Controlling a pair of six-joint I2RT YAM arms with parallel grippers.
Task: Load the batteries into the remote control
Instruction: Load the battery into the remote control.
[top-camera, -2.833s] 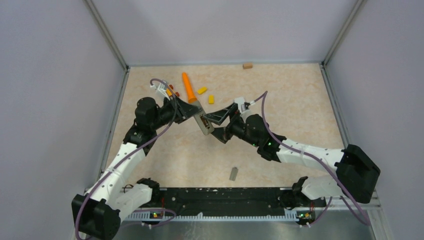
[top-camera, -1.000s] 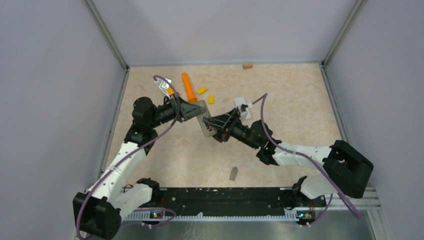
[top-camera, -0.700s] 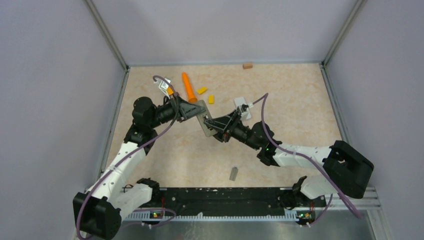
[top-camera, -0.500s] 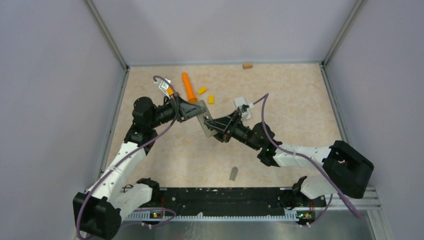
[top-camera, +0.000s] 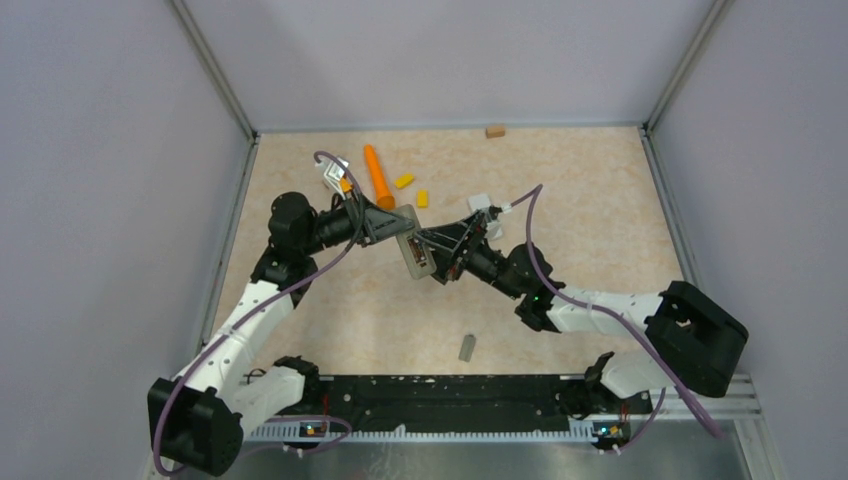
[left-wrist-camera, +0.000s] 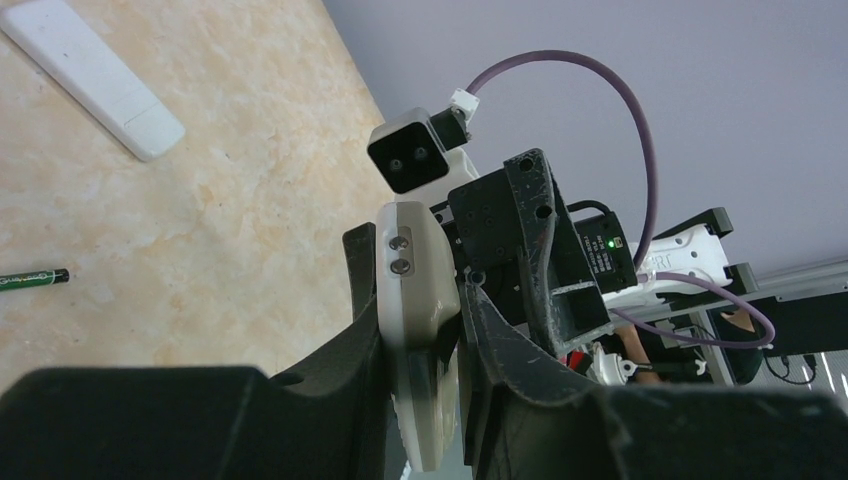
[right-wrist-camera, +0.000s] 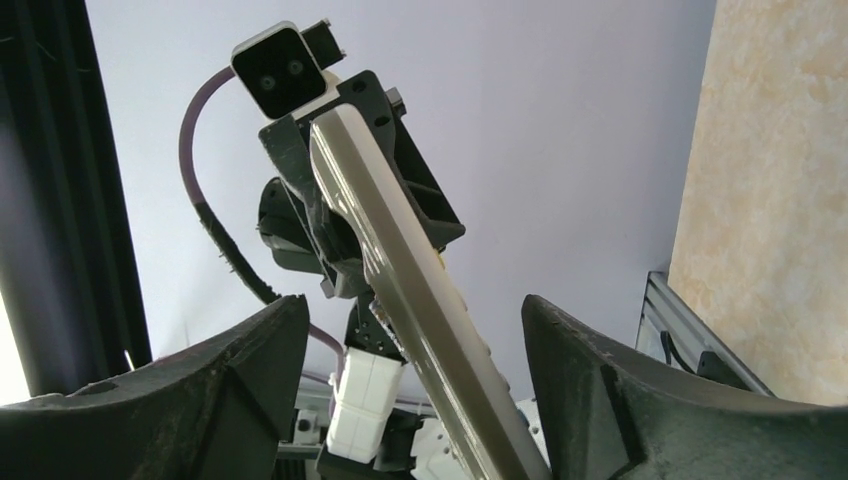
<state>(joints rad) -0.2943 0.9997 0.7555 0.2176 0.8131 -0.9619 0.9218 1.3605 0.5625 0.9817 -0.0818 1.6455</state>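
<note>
My left gripper (top-camera: 400, 228) is shut on a grey remote control (top-camera: 413, 252) and holds it above the middle of the table. In the left wrist view the remote (left-wrist-camera: 418, 330) stands edge-on, clamped between both fingers. My right gripper (top-camera: 438, 258) meets it from the right, open. In the right wrist view the remote (right-wrist-camera: 400, 280) runs slantwise through the gap between the two spread fingers (right-wrist-camera: 230, 385), with room on both sides. One slim dark battery (left-wrist-camera: 35, 278) lies on the table. I see no other batteries.
A white remote (left-wrist-camera: 90, 75) lies flat on the table. An orange carrot-shaped piece (top-camera: 378, 175) and two yellow blocks (top-camera: 404, 181) lie at the back left. A brown block (top-camera: 494, 131) sits by the back wall, and a small grey piece (top-camera: 466, 347) near the front edge.
My right gripper's jaws are wide open around the remote. The left arm has shifted slightly, turning the remote a little, and keeps its grip.
</note>
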